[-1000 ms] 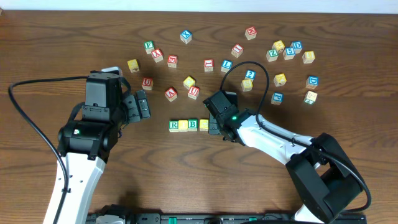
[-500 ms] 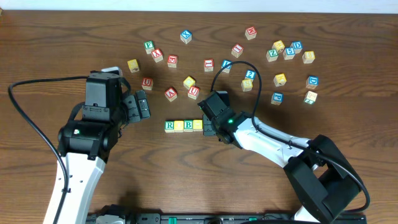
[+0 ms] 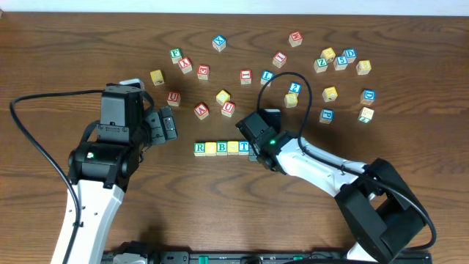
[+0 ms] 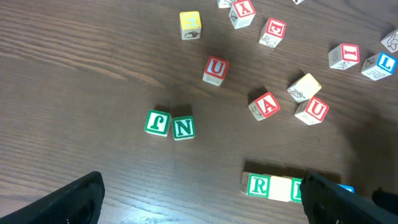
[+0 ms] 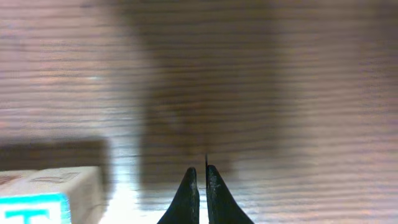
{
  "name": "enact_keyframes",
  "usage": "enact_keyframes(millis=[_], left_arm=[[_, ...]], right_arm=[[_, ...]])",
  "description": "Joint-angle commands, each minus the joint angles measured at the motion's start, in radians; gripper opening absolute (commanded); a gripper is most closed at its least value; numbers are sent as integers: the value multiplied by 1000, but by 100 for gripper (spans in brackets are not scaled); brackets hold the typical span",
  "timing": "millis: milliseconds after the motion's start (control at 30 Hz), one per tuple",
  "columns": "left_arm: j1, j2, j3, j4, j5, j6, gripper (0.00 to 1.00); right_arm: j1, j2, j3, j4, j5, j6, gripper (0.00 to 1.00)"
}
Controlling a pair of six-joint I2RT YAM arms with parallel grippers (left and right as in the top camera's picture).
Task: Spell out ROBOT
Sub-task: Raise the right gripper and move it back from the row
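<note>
Overhead, whole letter row (image 3: pixel 222 148); right wrist, only T cube (image 5: pixel 37 199), right gripper (image 5: pixel 200 186) pinched empty; left gripper (image 4: pixel 202 190) wide.

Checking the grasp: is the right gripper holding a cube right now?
No: in the right wrist view the right gripper has its fingers pressed together on nothing, and the T cube lies apart to one side.

The letter cube row (image 3: pixel 221 148) lies just beside the right tool (image 3: pixel 253 152).
</note>
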Motion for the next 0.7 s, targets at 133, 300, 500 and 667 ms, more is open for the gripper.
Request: enact_keyframes(millis=[133,300,500,667], left_arm=[[6,0,19,0,-2,9,98],[6,0,19,0,-2,9,98],[6,0,19,0,-2,9,98],[6,0,19,0,-2,9,98]], right_arm=[[-72,-133,65,-134,47,-3,1],[-71,-313,87,-221,47,-111,6],[-72,-424,87,-298,46,-110,10],[-72,-432,87,-304,27,-110,4]])
